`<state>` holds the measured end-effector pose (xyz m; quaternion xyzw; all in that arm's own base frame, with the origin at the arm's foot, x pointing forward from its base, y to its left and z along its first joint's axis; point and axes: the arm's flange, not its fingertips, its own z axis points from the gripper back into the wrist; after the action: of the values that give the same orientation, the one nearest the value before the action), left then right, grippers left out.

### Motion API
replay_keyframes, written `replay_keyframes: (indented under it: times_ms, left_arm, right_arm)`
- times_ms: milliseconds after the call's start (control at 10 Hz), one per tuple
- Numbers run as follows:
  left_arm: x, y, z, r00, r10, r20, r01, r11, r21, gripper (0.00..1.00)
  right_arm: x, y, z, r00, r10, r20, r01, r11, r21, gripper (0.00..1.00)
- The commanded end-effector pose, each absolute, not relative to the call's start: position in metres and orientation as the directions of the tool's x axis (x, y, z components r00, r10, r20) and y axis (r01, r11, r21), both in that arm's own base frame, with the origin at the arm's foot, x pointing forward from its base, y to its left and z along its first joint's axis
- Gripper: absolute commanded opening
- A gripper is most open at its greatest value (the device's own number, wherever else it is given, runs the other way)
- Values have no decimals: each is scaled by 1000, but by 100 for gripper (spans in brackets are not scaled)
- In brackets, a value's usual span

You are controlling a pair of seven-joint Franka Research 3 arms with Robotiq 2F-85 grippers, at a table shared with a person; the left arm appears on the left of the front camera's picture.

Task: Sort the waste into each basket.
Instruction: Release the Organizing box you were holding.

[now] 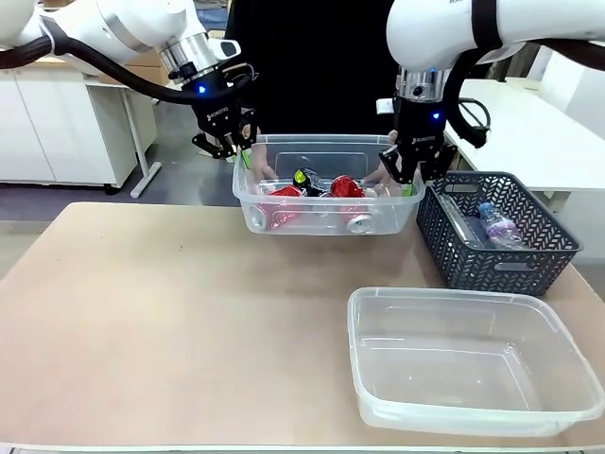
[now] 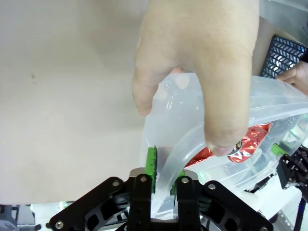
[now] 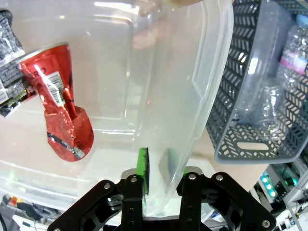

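Observation:
A see-through basket [image 1: 326, 140] at the table's far side holds the waste: crushed red cans [image 1: 346, 186], a silver can [image 1: 359, 223] and a black-and-green one [image 1: 304, 178]. My left gripper [image 1: 232, 151] is shut on its left rim, and the rim [image 2: 192, 139] sits between the fingers of that gripper [image 2: 166, 180]. My right gripper [image 1: 406, 175] is shut on the right wall [image 3: 211, 72], which runs between its pads [image 3: 143, 171]. A red can [image 3: 60, 96] lies inside. The person's hand [image 2: 197, 62] also grips the left rim.
A dark mesh basket [image 1: 492, 265] with a clear plastic bottle [image 1: 496, 225] stands right of the held basket, close to my right gripper. A second see-through basket [image 1: 444, 295] with nothing in it sits near the front right. The table's left half is bare.

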<state>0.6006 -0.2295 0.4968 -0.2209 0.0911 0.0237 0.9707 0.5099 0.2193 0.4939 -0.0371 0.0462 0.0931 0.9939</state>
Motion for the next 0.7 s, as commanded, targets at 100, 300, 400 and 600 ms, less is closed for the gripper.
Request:
replay_keyframes:
  times_ms: [100,300,400,600]
  left_arm:
    - [597,-231,495,982,-13,-191,-68,909,-412,70]
    - [599,-229,495,982,-14,-189,-66,909,-412,100]
    - [598,-228,496,983,-12,-185,-67,907,-415,100]
    - [592,-222,500,984,1,-176,-74,909,-410,100]
  right_arm:
    - [506,218,490,978,188,-86,-195,978,-78,100]
    - [505,214,493,981,187,-43,-189,981,-51,96]
    - [505,211,496,981,191,-20,-192,981,-32,100]
    - [503,204,503,977,212,25,-212,977,26,100]
